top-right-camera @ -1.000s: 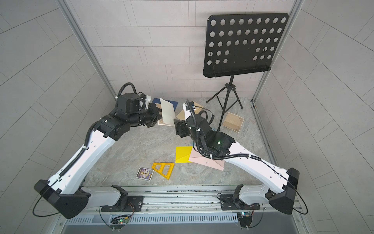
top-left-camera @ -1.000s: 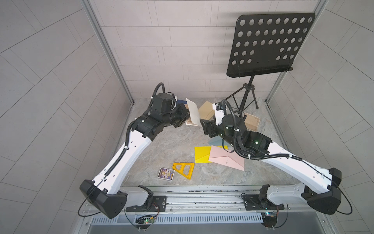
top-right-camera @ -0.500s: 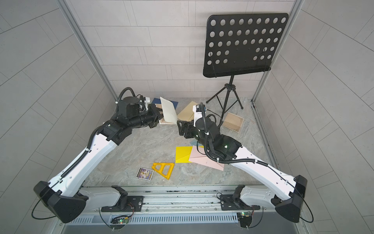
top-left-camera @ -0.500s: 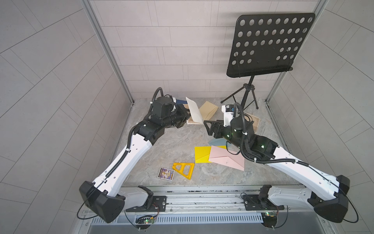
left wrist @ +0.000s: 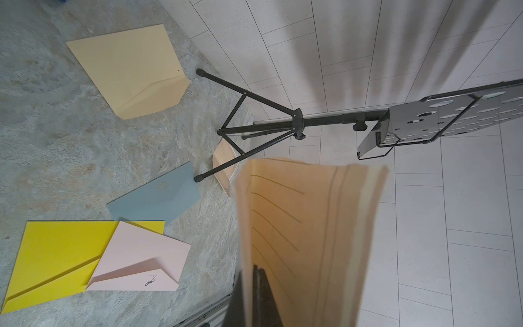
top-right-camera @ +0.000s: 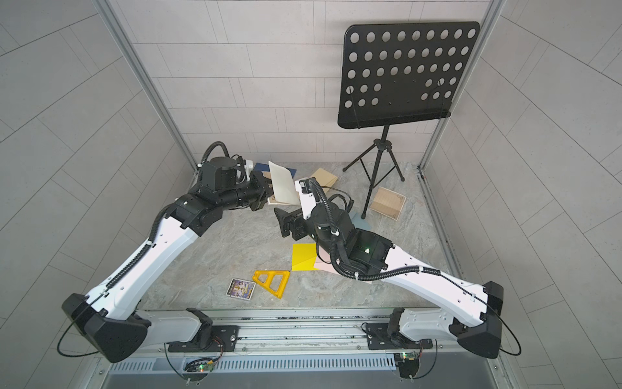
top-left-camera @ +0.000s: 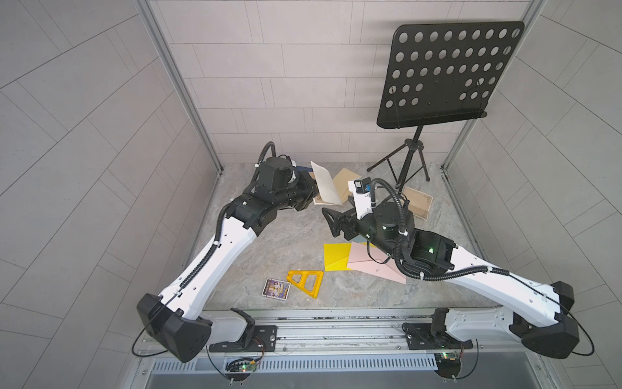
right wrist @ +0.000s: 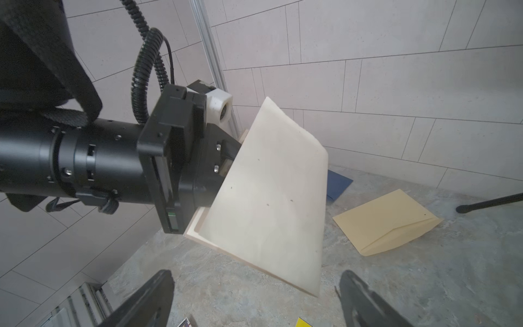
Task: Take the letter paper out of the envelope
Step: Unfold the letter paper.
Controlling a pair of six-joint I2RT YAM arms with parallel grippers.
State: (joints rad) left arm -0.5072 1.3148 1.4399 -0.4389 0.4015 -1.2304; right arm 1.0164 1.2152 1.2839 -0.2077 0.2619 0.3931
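Both envelope (right wrist: 271,198) and letter (left wrist: 277,220) are risking capture by the wide-open, empty right gripper (top-left-camera: 331,223) while the left gripper (top-left-camera: 313,193) is pinching the letter.

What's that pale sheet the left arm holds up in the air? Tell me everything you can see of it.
The letter paper is a thin, cream, slightly curved sheet with a few dark specks on its outer face. It looks folded, as a second layer's edge shows along one side. Its inner face carries ruled lines. The left gripper is shut on one edge, holding it tilted above the table.
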